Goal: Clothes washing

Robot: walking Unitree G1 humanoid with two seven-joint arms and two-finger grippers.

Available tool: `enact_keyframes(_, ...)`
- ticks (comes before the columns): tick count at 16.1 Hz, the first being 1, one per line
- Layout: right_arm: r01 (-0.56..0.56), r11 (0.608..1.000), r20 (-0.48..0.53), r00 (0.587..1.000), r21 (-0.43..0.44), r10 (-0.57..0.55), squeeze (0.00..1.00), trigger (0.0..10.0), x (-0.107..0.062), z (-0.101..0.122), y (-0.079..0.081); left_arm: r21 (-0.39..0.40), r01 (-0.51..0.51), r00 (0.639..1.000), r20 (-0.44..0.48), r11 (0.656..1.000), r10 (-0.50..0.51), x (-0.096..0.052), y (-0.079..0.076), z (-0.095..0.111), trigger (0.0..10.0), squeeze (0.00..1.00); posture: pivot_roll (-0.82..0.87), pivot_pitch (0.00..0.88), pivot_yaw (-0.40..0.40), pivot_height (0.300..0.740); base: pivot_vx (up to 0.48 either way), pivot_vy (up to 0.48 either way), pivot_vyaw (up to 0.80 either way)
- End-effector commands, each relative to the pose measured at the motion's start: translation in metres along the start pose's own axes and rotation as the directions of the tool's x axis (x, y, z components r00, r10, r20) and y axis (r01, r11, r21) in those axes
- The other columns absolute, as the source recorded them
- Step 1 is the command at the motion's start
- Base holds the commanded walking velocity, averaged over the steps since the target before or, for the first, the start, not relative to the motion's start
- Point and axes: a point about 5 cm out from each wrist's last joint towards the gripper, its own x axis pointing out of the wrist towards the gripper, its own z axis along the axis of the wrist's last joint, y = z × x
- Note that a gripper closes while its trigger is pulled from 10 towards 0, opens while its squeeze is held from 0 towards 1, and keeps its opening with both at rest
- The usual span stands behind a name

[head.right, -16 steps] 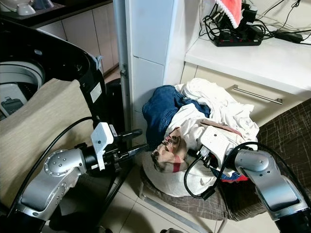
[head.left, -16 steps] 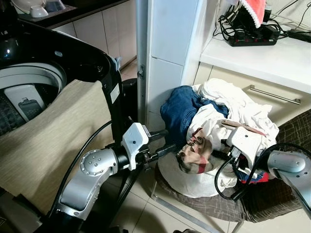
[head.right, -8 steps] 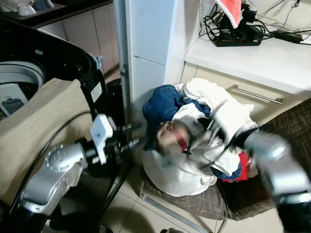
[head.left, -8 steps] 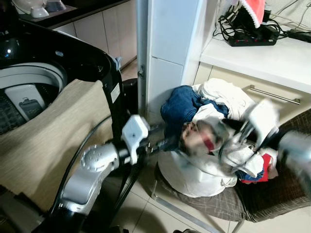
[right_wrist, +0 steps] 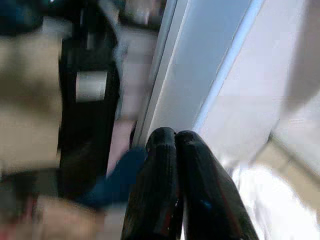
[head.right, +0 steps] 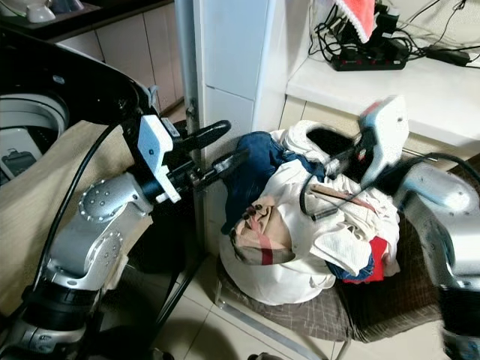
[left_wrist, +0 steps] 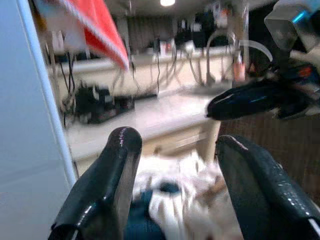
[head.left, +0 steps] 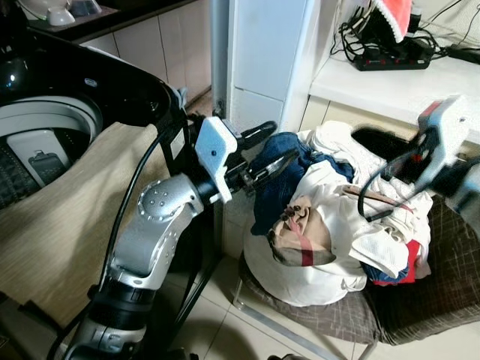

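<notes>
A heap of laundry sits on a chair: blue jeans (head.left: pixel 279 180), white garments (head.left: pixel 352 225) and a plaid piece (head.left: pixel 304 236). My left gripper (head.left: pixel 282 139) is open, raised in the air just above and left of the jeans, with nothing between its fingers (left_wrist: pixel 120 165). My right gripper (head.right: pixel 319 139) hovers over the top of the white garments, apart from them, its two fingers (right_wrist: pixel 165 150) pressed together and empty. The black top-loading washing machine (head.left: pixel 45 142) stands at the left with its drum open and a beige cloth (head.left: pixel 75 217) draped over its front.
A white pillar (head.left: pixel 262 60) stands between washer and chair. Behind the chair (head.left: pixel 420 300) a white counter (head.left: pixel 420 90) carries a power strip (head.left: pixel 390 58) with cables, and a red-and-white cloth (head.left: pixel 394 13) hangs above it. Tiled floor (head.left: pixel 217 322) shows in front.
Both arms rose. My right gripper left the pile's front and now hovers above it, shut. My left gripper lifted from chair-edge height to above the jeans. The garments shifted.
</notes>
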Motion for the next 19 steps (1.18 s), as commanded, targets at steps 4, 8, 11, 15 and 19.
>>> enact_keyframes(4, -0.094, 0.995, -0.115, 0.989, 0.022, 0.096, 1.00, 10.0, -0.005, -0.013, 0.016, -0.077, 0.120, 0.976, -0.171, 0.990, -0.132, -0.017, -0.020, -0.028, 10.0, 0.00, -0.09, 0.027, -0.031, 0.740, 0.000, 0.000, 0.00)
enact_keyframes(8, -0.179, 0.982, -0.107, 0.977, 0.051, 0.184, 1.00, 10.0, -0.004, -0.011, 0.029, -0.053, 0.112, 0.966, -0.230, 0.992, -0.121, -0.024, -0.017, -0.036, 10.0, 0.00, -0.09, 0.021, -0.027, 0.740, 0.000, 0.000, 0.00)
enact_keyframes(11, -0.254, 0.967, -0.198, 0.947, 0.020, 0.253, 1.00, 10.0, 0.005, -0.017, 0.044, -0.033, 0.113, 0.937, -0.329, 0.993, -0.118, -0.038, -0.014, -0.049, 10.0, 0.00, -0.09, 0.015, -0.029, 0.740, 0.000, 0.000, 0.00)
enact_keyframes(15, -0.329, 0.944, -0.248, 0.917, -0.029, 0.312, 1.00, 10.0, 0.010, -0.018, 0.057, -0.023, 0.077, 0.928, -0.364, 0.997, -0.080, -0.049, -0.007, -0.052, 10.0, 0.00, -0.08, 0.012, -0.035, 0.740, 0.000, 0.000, 0.00)
enact_keyframes(19, -0.227, 0.947, -0.266, 0.950, -0.228, 0.164, 0.00, 10.0, 0.022, -0.012, 0.043, 0.013, -0.047, 0.935, -0.352, 0.999, 0.049, -0.049, 0.006, -0.049, 10.0, 0.00, -0.08, 0.029, -0.039, 0.740, 0.000, 0.000, 0.00)
